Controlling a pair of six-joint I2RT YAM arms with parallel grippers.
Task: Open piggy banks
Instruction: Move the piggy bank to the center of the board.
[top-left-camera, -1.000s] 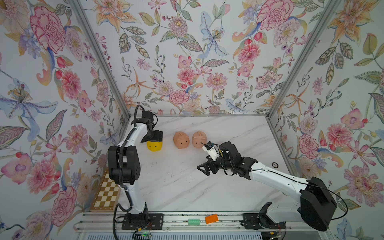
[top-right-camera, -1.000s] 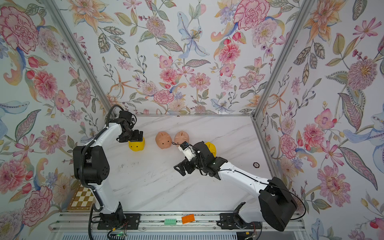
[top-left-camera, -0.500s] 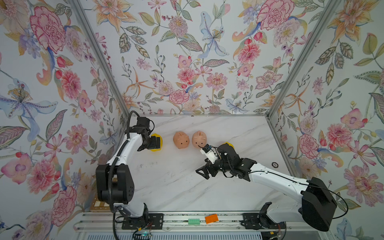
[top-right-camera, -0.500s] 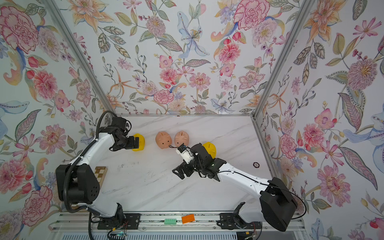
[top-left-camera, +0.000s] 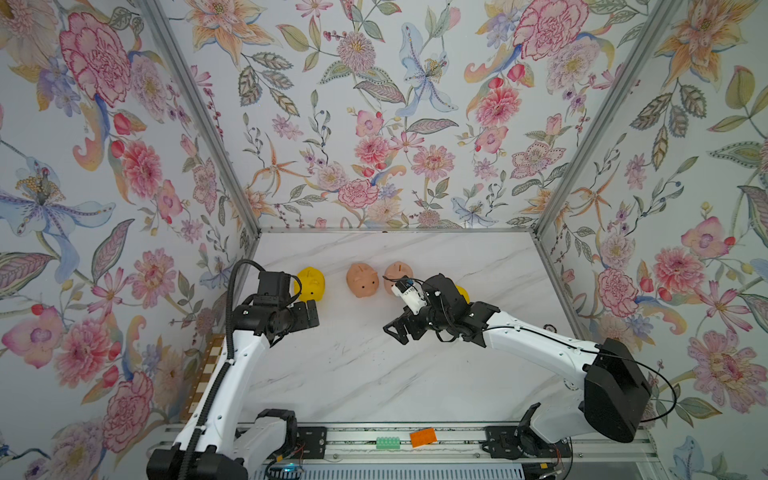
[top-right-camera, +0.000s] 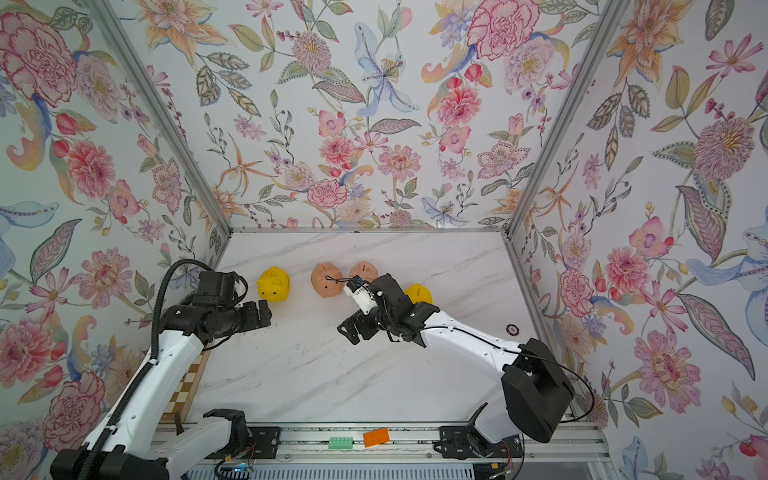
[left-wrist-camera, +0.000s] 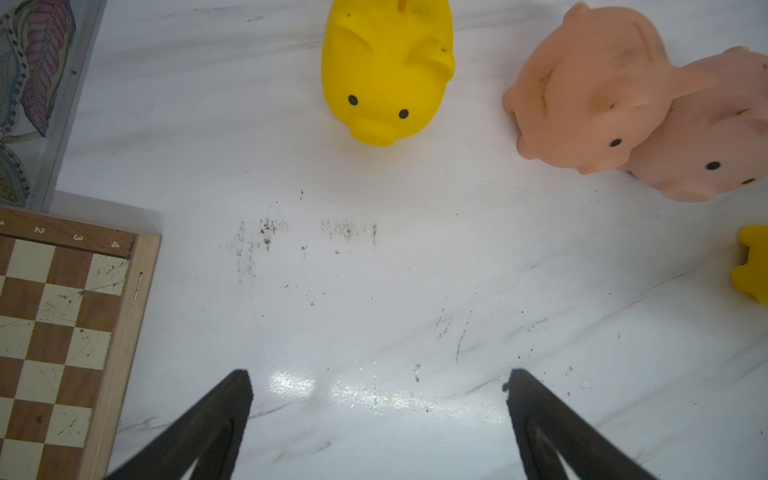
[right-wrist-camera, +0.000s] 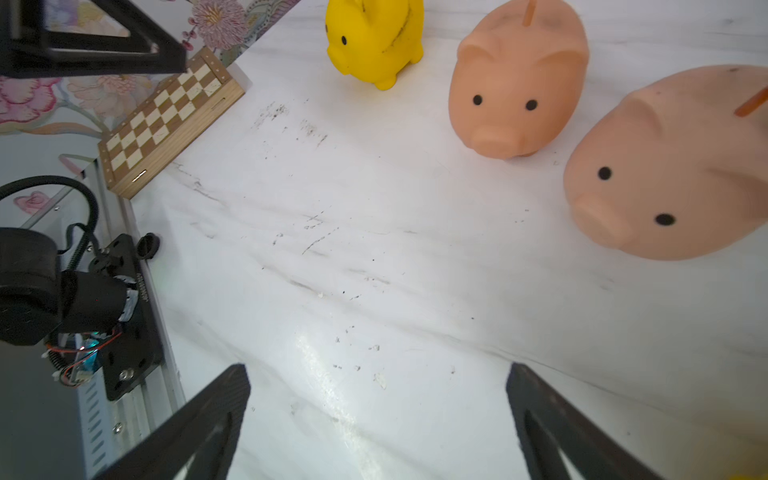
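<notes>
Left gripper (left-wrist-camera: 377, 374): hanging spread wide over bare marble and grasping nothing. It is pointing toward the yellow piggy bank (left-wrist-camera: 386, 70), which is standing just ahead, clear of the fingertips.
Right gripper (right-wrist-camera: 377, 368): likewise gaping and empty, hovering well above the table (top-left-camera: 374, 374). It is facing the middle peach-pink piggy bank (right-wrist-camera: 519, 83) and its peach-pink neighbour (right-wrist-camera: 673, 166).
Piggy banks: all four are sitting in a row toward the back of the table. The three in clear view are standing feet down with coin slots up. The second yellow piggy bank (top-right-camera: 419, 293) is partly hiding behind the right arm.
Why upright matters: the bellies are facing the marble, so any opening underneath is hiding from every view. Each pig is probably needing a tip-over first.
Why the jaws are wide: likely readying for broad, rounded bodies.
Chessboard (left-wrist-camera: 62, 332): lying at the table's left edge, well apart from the pigs.
</notes>
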